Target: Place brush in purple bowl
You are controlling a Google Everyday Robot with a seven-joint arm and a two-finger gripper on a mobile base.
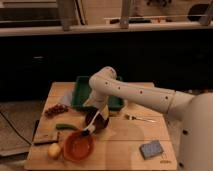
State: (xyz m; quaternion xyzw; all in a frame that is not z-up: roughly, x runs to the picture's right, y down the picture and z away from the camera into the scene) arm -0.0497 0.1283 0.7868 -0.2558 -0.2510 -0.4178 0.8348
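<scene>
My white arm reaches from the right down to the gripper (98, 114), which hangs over the dark purple bowl (101, 124) in the middle of the wooden table. A brush with a pale handle (92, 125) slants down from the gripper across the bowl's left side, its lower end near the orange bowl (78, 146). I cannot tell whether the brush rests in the purple bowl or is still held.
A green tray (82, 93) stands behind the gripper. Grapes (56, 109), a green vegetable (66, 127), a dark flat object (45, 138) and a yellow fruit (54, 149) lie at the left. A fork (141, 118) and a blue sponge (151, 149) lie at the right.
</scene>
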